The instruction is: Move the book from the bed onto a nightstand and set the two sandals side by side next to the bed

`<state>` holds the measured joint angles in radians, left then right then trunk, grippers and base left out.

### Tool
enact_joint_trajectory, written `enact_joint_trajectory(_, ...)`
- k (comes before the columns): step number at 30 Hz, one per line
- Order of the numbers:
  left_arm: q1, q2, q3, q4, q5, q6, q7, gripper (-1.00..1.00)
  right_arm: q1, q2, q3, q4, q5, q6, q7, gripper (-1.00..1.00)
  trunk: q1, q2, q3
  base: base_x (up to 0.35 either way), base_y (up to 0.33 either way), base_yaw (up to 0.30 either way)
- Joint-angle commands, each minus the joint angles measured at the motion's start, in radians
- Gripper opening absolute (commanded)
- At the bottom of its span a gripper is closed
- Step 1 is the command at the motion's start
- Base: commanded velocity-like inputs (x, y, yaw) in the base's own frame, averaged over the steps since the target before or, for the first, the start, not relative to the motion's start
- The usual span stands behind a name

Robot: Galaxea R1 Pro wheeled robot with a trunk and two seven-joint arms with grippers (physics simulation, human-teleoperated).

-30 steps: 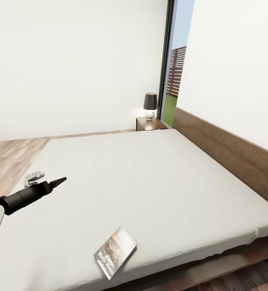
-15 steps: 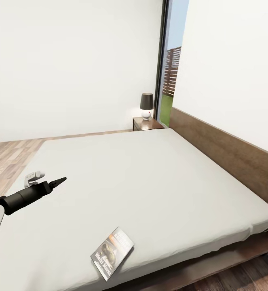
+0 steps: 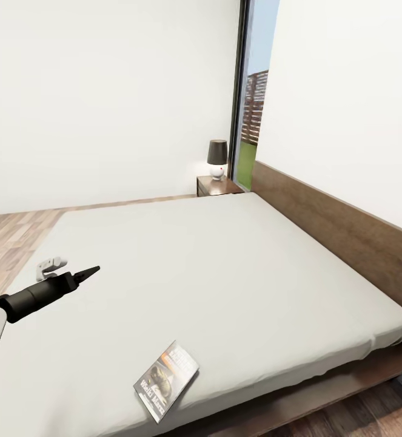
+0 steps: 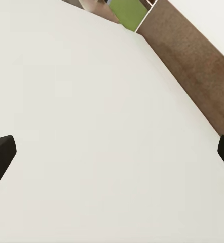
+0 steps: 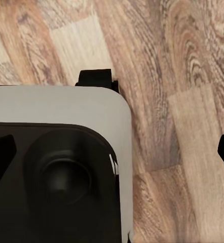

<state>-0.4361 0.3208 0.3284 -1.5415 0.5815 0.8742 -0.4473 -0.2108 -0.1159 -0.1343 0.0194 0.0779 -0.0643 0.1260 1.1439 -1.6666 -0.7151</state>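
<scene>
Here the book (image 3: 166, 380) lay flat on the light-grey mattress of the bed (image 3: 225, 267), close to its near edge, well apart from the left hand (image 3: 88, 272), which hung above the mattress farther toward the bed's left side with its dark tip pointing across the bed. In the left wrist view the left hand's fingertips (image 4: 0, 157) sat at opposite edges of the picture, spread wide over bare mattress, with the brown headboard (image 4: 193, 66) beyond. The right hand (image 5: 112, 152) was likewise spread wide, its fingertips at the picture's edges, over the wood-plank floor (image 5: 193, 101) and the robot's grey-and-black base (image 5: 61, 167). Against the earlier pictures, the whole head view had shifted: the lamp (image 3: 217, 158), the nightstand (image 3: 216, 186) and the window (image 3: 252, 97) sat further left, and the book too, while the left arm kept its place.
</scene>
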Motion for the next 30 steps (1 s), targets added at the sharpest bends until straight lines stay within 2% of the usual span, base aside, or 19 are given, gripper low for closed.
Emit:
enact_joint_trajectory(1,-0.001,0.0,0.001,0.0,0.0,0.006,-0.004,1.0,-0.001,0.0,-0.008,0.002,0.008,-0.005,0.003,1.0,0.0,0.0,-0.001,0.0,0.0,-0.01)
enact_joint_trajectory(18,-0.001,0.0,0.001,0.0,0.0,0.006,-0.004,1.0,-0.001,0.002,-0.008,0.002,0.008,-0.005,0.003,1.0,0.0,0.0,-0.002,-0.062,0.004,0.005)
enact_joint_trajectory(30,-0.001,0.0,0.001,0.0,0.0,0.005,-0.004,1.0,-0.001,0.005,-0.008,0.002,0.008,-0.005,0.003,1.0,0.0,0.0,-0.011,-0.118,0.041,0.117)
